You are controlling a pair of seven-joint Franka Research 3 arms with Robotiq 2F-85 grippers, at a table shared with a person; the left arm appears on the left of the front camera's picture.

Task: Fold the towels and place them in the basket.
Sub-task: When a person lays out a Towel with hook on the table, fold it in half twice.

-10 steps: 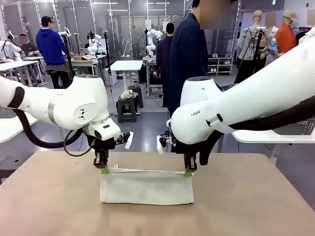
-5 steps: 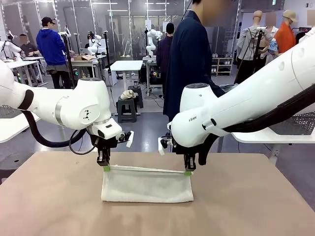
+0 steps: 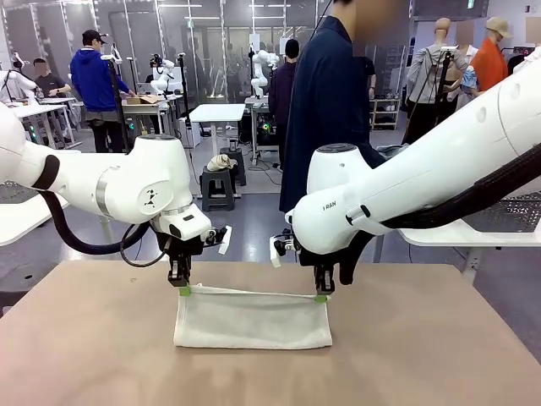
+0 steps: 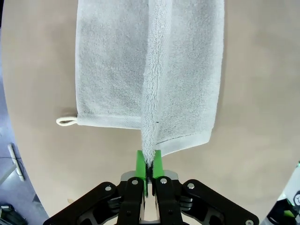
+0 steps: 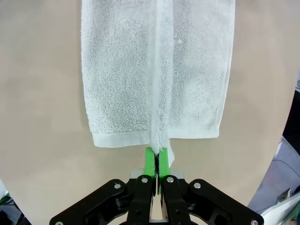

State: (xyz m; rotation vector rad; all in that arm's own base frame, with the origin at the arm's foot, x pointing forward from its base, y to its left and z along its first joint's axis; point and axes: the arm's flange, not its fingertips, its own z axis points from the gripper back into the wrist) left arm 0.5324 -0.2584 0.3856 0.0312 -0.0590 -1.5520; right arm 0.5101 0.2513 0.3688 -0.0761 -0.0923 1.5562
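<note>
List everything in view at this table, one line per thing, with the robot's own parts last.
towel: one, cream-white, lying mid-table, its middle lifted taut in a ridge between the two hands
corner loop: one, cream, on a towel corner lying flat on the table, near the left hand
table: one, tan, across the foreground
person: one, dark navy coat, standing at the far side
stool: one, black, on the floor behind the table, with a pale bundle on top
arms: two, white, one reaching in from each side
left hand: one, black with green pads, shut on the towel's left end
right hand: one, black with green pads, shut on the towel's right end
</note>
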